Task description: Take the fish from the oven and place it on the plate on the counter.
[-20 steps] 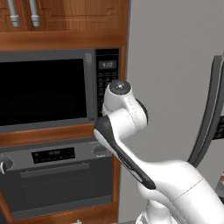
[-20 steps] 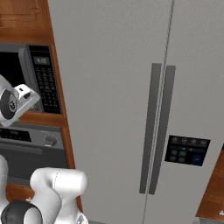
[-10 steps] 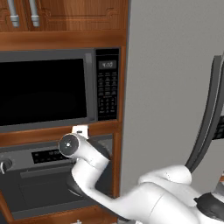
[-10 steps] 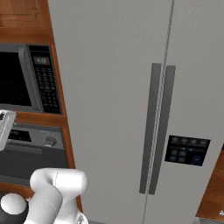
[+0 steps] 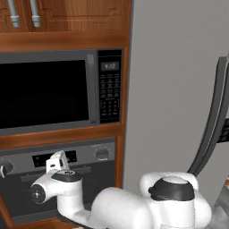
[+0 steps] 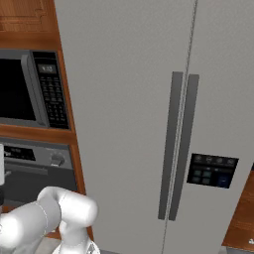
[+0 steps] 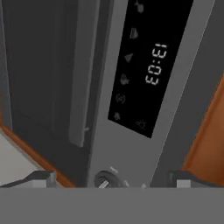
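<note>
The oven point(image 5: 96, 179) sits under the microwave, and its dark glass door looks shut. The fish is hidden, and the plate and counter are out of view. In the hand view my gripper point(image 7: 111, 180) is open, with nothing between its two fingertips point(image 7: 40, 178). It points close up at the oven's black display point(image 7: 151, 65). The view is rolled, so the bar handle point(image 7: 83, 74) runs up and down beside the display. A round knob point(image 7: 104, 179) lies right ahead between the tips. In the left base view my wrist point(image 5: 53, 190) hangs in front of the oven's control panel.
A black-windowed microwave point(image 5: 44, 94) with a keypad point(image 5: 109, 91) is set in brown wood cabinetry above the oven. A tall grey refrigerator point(image 6: 149, 99) with twin vertical handles point(image 6: 173, 149) stands directly right of it. My white elbow point(image 5: 172, 197) bulks low in the foreground.
The arm has swung down from in front of the microwave to the level of the oven's control panel. The jaws have stayed open, and the base has not moved.
</note>
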